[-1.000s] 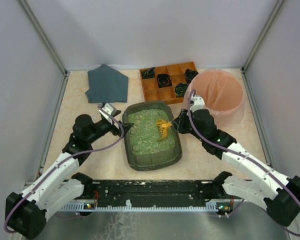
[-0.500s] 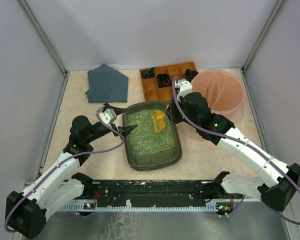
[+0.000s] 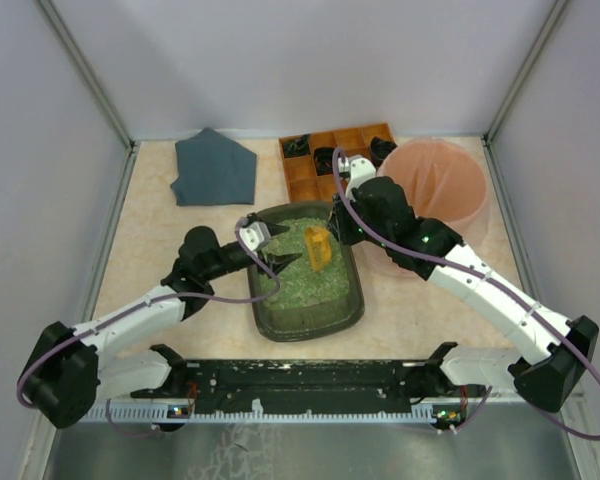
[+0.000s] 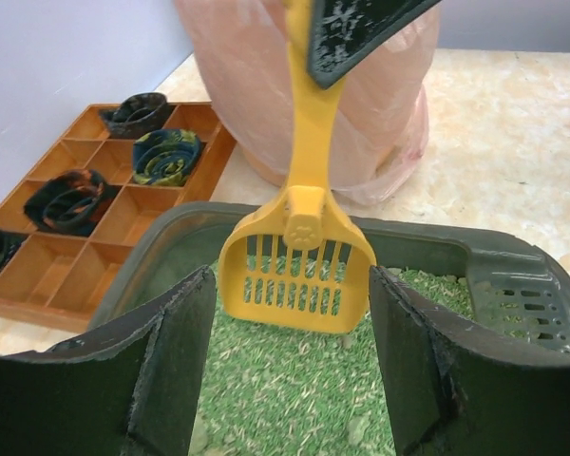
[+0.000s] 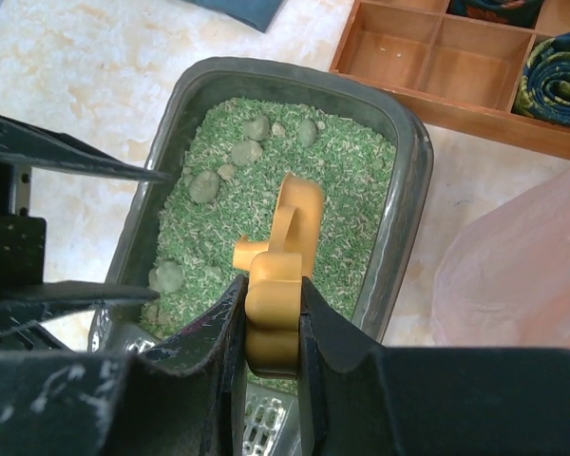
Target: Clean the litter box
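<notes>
Litter box (image 3: 307, 319): right gripper (image 3: 334, 233) clamps yellow scoop (image 3: 317, 246) over litter (image 3: 302, 286).

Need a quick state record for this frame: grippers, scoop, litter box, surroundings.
left gripper: open, over litter box, left side
right gripper: shut on scoop handle
scoop: yellow, upright, slotted head down over litter
litter box: green litter, clumps along left and far side
bin: pink, bag-lined, right of box
wooden tray: behind box
cloth: grey, far left

Left hand (image 3: 280, 247) gapes wide, arm stretched inward; right hand (image 5: 274, 328) pinches tight.
</notes>
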You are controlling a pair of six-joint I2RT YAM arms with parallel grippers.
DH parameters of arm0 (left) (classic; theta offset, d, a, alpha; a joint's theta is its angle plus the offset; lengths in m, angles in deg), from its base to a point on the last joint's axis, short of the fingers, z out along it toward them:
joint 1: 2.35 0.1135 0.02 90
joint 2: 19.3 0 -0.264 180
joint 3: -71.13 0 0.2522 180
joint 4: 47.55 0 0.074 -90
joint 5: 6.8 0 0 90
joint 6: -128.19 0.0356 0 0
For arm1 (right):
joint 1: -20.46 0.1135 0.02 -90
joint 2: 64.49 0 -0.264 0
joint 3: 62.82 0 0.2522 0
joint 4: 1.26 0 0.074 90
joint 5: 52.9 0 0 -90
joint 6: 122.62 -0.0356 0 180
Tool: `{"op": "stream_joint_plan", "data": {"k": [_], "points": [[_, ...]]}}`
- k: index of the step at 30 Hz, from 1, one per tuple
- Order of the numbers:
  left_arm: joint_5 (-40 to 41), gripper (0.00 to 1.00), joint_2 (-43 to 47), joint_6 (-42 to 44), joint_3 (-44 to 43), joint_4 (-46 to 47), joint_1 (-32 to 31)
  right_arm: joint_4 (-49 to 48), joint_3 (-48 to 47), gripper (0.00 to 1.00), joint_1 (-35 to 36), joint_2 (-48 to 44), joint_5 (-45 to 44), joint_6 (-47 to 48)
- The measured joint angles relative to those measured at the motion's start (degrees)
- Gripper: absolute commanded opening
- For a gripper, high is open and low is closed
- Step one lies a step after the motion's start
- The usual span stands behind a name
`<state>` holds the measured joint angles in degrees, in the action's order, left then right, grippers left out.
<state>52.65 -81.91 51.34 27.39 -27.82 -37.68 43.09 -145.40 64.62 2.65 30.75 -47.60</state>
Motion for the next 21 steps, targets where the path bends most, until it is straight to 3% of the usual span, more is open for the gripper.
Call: {"op": "stream_joint_plan", "data": {"k": [12, 21], "points": [[5.5, 0.55, -10.9, 1.5, -3.6, 8.1, -6.7, 0.8, 0.0, 0.00, 0.0, 0.0, 0.2, -1.2], [6.3, 0.52, -14.5, 1.8, -4.9, 10.0, -7.7, 1.0, -0.7, 0.00, 0.0, 0.0, 0.4, -1.6]]}}
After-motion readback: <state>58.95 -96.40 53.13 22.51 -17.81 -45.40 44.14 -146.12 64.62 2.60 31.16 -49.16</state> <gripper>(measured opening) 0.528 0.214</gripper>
